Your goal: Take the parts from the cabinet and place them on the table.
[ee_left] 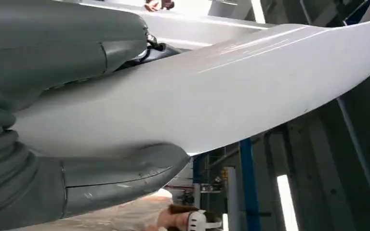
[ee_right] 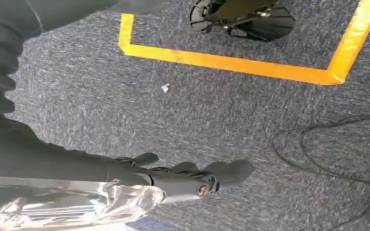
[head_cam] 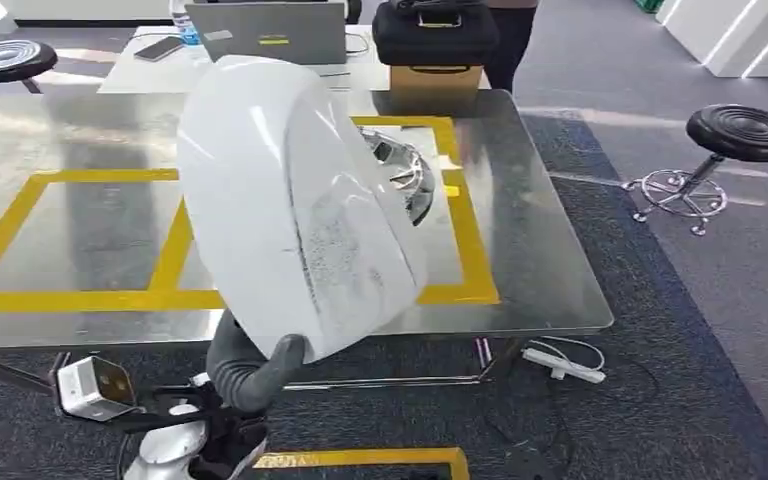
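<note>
Left hand (head_cam: 255,368) grips the lower edge of a large white shell (head_cam: 290,200), thumb (ee_left: 120,180) on one face and the grey palm on the other. The shell is raised above the near edge of the steel table (head_cam: 550,280), tilted, over the yellow tape outline (head_cam: 465,235). Behind the shell, a shiny metal part (head_cam: 405,172) lies on the table inside the outline. Right hand (ee_right: 192,175) hangs over grey carpet (ee_right: 183,115), dark fingers (ee_right: 231,171) extended alongside a foil-wrapped piece (ee_right: 77,202); whether it grips this cannot be told. A black stool (head_cam: 745,135) stands to the table's right.
</note>
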Controlling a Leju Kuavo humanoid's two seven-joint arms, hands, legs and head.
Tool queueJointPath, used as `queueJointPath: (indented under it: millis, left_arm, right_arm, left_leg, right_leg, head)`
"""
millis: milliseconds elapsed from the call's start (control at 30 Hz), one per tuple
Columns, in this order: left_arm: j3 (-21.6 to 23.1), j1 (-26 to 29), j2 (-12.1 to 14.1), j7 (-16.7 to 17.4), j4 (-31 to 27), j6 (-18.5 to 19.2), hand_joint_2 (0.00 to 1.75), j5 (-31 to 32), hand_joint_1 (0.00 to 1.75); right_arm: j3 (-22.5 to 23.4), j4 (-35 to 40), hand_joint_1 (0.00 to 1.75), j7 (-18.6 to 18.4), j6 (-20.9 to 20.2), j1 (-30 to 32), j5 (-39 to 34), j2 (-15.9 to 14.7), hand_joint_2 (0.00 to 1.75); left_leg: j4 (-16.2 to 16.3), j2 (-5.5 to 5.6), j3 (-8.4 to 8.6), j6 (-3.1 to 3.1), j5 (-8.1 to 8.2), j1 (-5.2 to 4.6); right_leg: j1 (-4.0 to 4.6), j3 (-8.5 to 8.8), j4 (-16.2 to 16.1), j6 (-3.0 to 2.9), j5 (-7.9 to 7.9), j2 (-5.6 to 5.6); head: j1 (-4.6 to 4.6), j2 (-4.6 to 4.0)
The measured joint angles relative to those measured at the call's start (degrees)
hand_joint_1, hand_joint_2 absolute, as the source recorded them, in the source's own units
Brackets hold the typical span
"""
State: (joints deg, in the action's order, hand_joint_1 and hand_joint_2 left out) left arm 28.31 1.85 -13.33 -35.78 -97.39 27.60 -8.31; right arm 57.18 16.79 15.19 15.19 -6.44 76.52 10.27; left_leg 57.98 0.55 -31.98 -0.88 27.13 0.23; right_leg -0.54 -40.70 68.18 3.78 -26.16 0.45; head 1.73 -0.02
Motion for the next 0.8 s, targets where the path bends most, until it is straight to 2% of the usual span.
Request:
queueJointPath:
  millis: [33,67,100,200,233,267,300,367,400,433,467,533,567,600,633,700,733,767,800]
  left_arm:
    - [-0.1,0.0,0.0,-0.1,0.0,0.2,1.75,0.0,1.75]
    - [-0.1,0.0,0.0,-0.1,0.0,0.3,1.75,0.0,1.75]
    - [-0.2,0.1,0.0,-0.1,0.0,0.3,1.75,-0.1,1.75]
    - [-0.2,0.0,0.0,-0.1,0.0,0.7,1.75,0.4,1.75]
    - [-0.2,0.0,0.0,-0.1,0.0,0.8,1.75,0.5,1.75]
    - [-0.2,0.0,0.0,-0.1,0.0,0.8,1.75,0.5,1.75]
    - [-0.2,0.0,0.0,-0.1,0.0,0.8,1.75,0.6,1.75]
    - [-0.2,0.0,0.0,0.1,0.0,0.8,1.75,0.6,1.75]
    - [-0.2,0.0,0.0,0.1,0.0,0.7,1.75,0.6,1.75]
    - [-0.2,0.0,0.0,0.2,0.0,0.6,1.75,0.6,1.75]
    - [-0.2,0.0,0.0,0.2,0.0,0.6,1.75,0.5,1.75]
    - [-0.2,0.0,0.0,0.2,0.0,0.6,1.75,0.4,1.75]
    - [-0.2,0.0,0.0,0.2,0.0,0.6,1.75,0.4,1.75]
    - [-0.2,0.0,0.0,0.2,0.0,0.5,1.75,0.3,1.75]
    - [-0.2,0.1,0.0,0.2,0.0,0.5,1.75,0.3,1.75]
    - [-0.2,0.1,0.0,0.2,0.0,0.5,1.75,0.0,1.75]
    - [-0.2,0.1,0.0,0.2,0.0,0.5,1.75,0.0,1.75]
    - [-0.2,0.1,0.0,0.2,0.0,0.4,1.75,0.0,1.75]
    - [-0.2,0.1,0.0,0.2,0.0,0.4,1.75,0.0,1.75]
  right_arm:
    - [0.0,0.0,0.00,0.0,0.0,-0.1,0.1,0.0,1.75]
    - [0.0,0.0,0.00,0.0,0.0,-0.2,0.1,0.0,1.75]
    - [0.0,0.0,0.00,0.0,0.0,-0.3,0.2,0.0,1.75]
    - [0.0,0.0,0.00,0.0,0.1,-0.3,0.4,0.0,1.75]
    - [0.1,0.0,0.00,0.0,0.2,-0.3,0.5,0.0,1.75]
    - [0.1,0.0,0.00,0.0,0.2,-0.5,0.6,0.0,1.75]
    - [0.1,0.0,0.00,0.0,0.2,-0.5,0.7,0.0,1.75]
    - [0.1,0.0,0.00,0.0,0.1,-0.5,0.7,0.0,1.75]
    - [0.1,0.0,0.00,0.0,0.1,-0.4,0.7,0.0,1.75]
    - [0.2,0.0,0.00,0.0,0.1,-0.4,0.7,0.0,1.75]
    - [0.2,0.0,0.00,0.0,0.1,-0.4,0.7,0.0,1.75]
    - [0.2,0.0,0.00,0.0,0.1,-0.4,0.7,0.0,1.75]
    - [0.2,0.0,0.00,0.0,0.1,-0.4,0.7,0.0,1.75]
    - [0.2,0.0,0.00,0.0,0.1,-0.5,0.7,0.0,1.75]
    - [0.2,0.0,0.00,0.0,0.1,-0.4,0.7,0.0,1.75]
    - [0.2,0.0,0.00,0.0,0.1,-0.3,0.6,0.0,1.75]
    - [0.2,0.0,0.00,0.0,0.1,-0.3,0.6,0.0,1.75]
    - [0.2,0.0,0.00,0.0,0.2,-0.2,0.6,0.0,1.75]
    - [0.2,0.0,0.00,0.0,0.2,-0.3,0.6,0.0,1.75]
  left_leg:
    - [0.0,0.03,0.13,0.18,0.12,0.04]
    - [0.0,0.04,0.15,0.47,0.27,-0.06]
    - [0.1,0.11,0.10,0.79,0.42,-0.38]
    - [-0.5,0.10,0.28,1.67,0.27,-0.17]
    - [-0.3,0.08,0.40,2.10,0.64,-0.14]
    - [1.0,0.00,-0.07,2.46,1.56,-0.21]
    - [4.1,0.00,-1.65,2.69,3.47,-0.18]
    - [13.6,-0.01,-6.71,2.99,7.81,-0.08]
    - [17.1,-0.01,-8.72,3.08,8.50,-0.07]
    - [17.4,-0.01,-9.25,3.11,7.61,-0.04]
    - [15.5,-0.02,-8.60,3.05,5.54,-0.02]
    - [6.8,-0.06,-4.54,2.85,0.32,0.01]
    - [2.1,-0.24,-2.15,2.81,-1.41,0.08]
    - [-0.5,-0.16,-1.27,2.64,-0.97,0.13]
    - [0.0,0.07,-1.55,2.15,-1.09,0.13]
    - [0.0,0.14,-1.67,1.43,-1.09,-0.13]
    - [-0.3,0.13,-1.55,0.92,-1.33,0.11]
    - [-0.3,0.10,-1.35,0.62,-1.43,0.31]
    - [-0.3,0.06,-1.29,0.28,-1.33,0.34]
  right_leg:
    - [-0.01,3.32,-5.7,-0.13,1.91,-0.03]
    - [0.06,4.80,-8.7,-0.28,1.27,-0.06]
    - [0.22,5.30,-9.0,-0.67,1.66,0.05]
    - [0.50,5.05,-8.9,-1.59,1.55,0.15]
    - [0.00,5.37,-9.4,-1.99,1.81,0.12]
    - [-0.05,5.56,-9.4,-2.23,1.76,0.13]
    - [-0.12,5.59,-9.5,-2.52,1.71,0.10]
    - [-0.12,5.56,-9.5,-2.70,1.59,0.02]
    - [-0.12,5.56,-9.4,-2.74,1.56,0.01]
    - [-0.12,5.61,-9.4,-2.73,1.53,0.02]
    - [-0.13,5.68,-9.4,-2.69,1.48,0.06]
    - [-0.25,6.00,-9.4,-2.43,1.34,0.27]
    - [-0.16,6.10,-9.4,-2.08,1.27,0.35]
    - [0.30,5.81,-8.8,-1.63,0.97,0.43]
    - [0.29,5.78,-9.2,-1.35,1.07,0.42]
    - [0.11,6.04,-9.7,-0.76,1.34,0.38]
    - [0.07,6.10,-9.7,-0.40,1.24,0.38]
    - [0.04,5.69,-8.9,-0.10,0.61,0.27]
    - [0.05,4.58,-6.4,0.15,-1.15,0.08]
  head:
    - [0.04,0.00]
    - [0.02,0.00]
    - [-0.07,0.00]
    - [-0.07,0.00]
    - [-0.02,0.00]
    - [-0.22,0.00]
    - [-0.70,0.00]
    - [-0.74,0.00]
    - [-0.74,0.00]
    - [-0.72,0.00]
    - [-0.77,0.00]
    - [-0.74,0.00]
    - [-0.81,0.00]
    - [-1.16,0.00]
    - [-0.85,0.00]
    - [-0.85,0.00]
    - [-1.01,0.00]
    - [-0.81,0.00]
    - [-0.46,0.00]
